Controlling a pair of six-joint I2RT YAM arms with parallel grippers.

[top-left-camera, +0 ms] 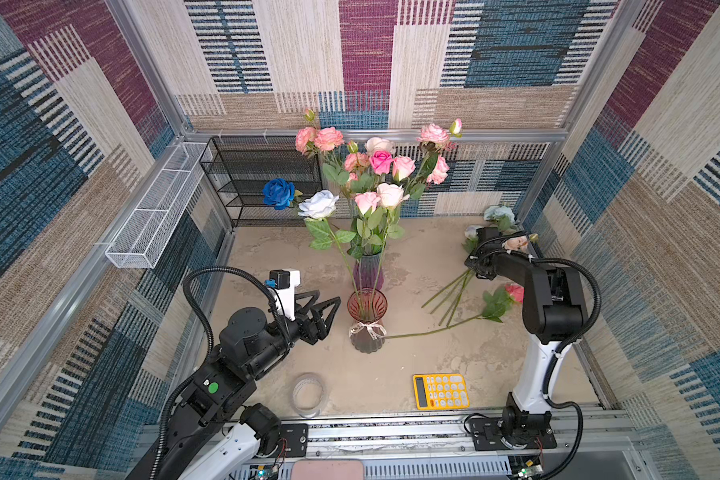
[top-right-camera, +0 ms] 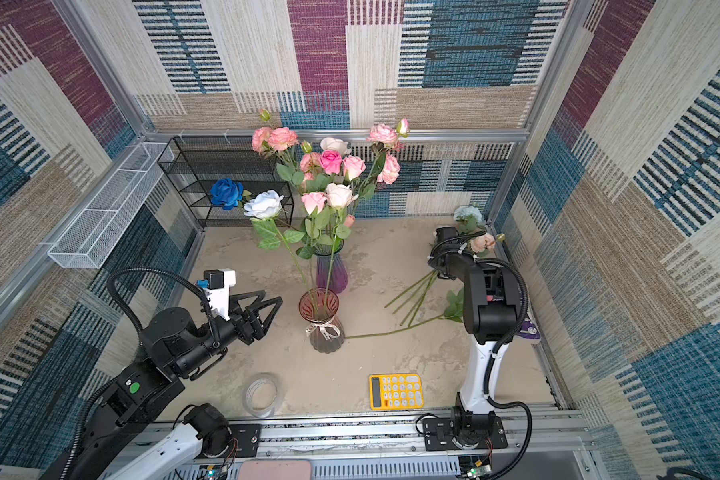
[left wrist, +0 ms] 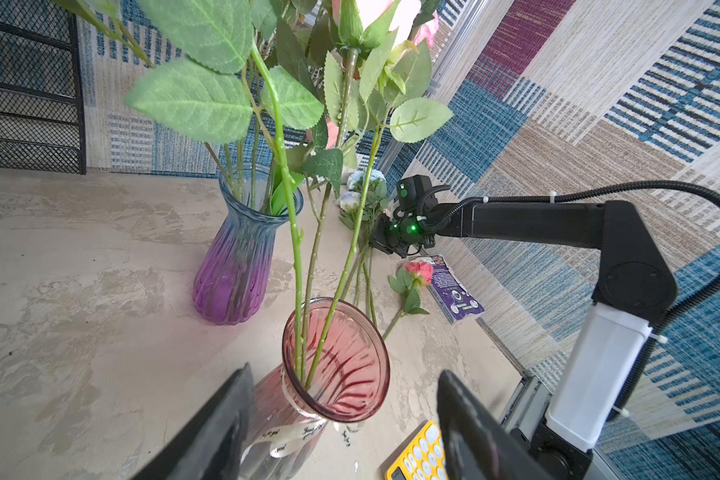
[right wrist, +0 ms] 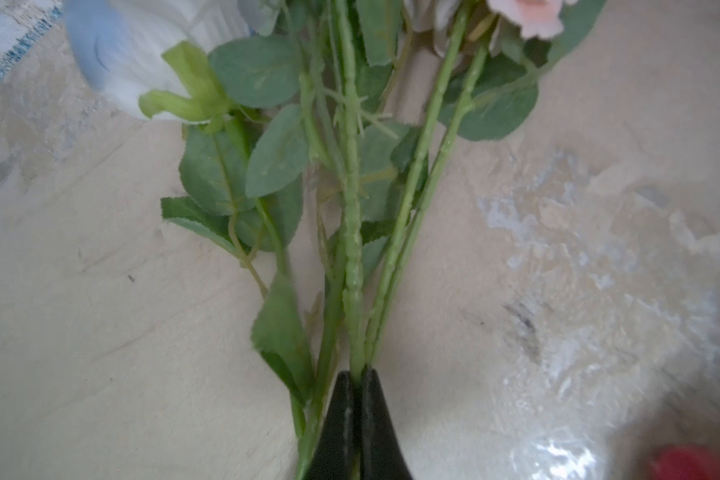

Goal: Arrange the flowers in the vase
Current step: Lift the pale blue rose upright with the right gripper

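In both top views the red vase is seen near the middle of the worktop, with the purple vase just behind it. Both are upright and hold standing flowers, among them a deep blue rose and a white rose. The loose flowers are laid toward the far right corner, their stems fanned toward the middle. A single pink rose is laid near the right edge, its stem end close to the red vase's foot. The left gripper is held open just left of the red vase. The right gripper is lowered onto the loose stems and is largely hidden by its own wrist. A yellow calculator and a tape roll are placed near the front edge.

In the left wrist view three green stems are seen standing inside the red vase, which appears between the spread fingers. Whether it is touched cannot be told.

In the right wrist view the right gripper is shown with its jaws pressed together on stems of the loose flowers, low over the worktop.
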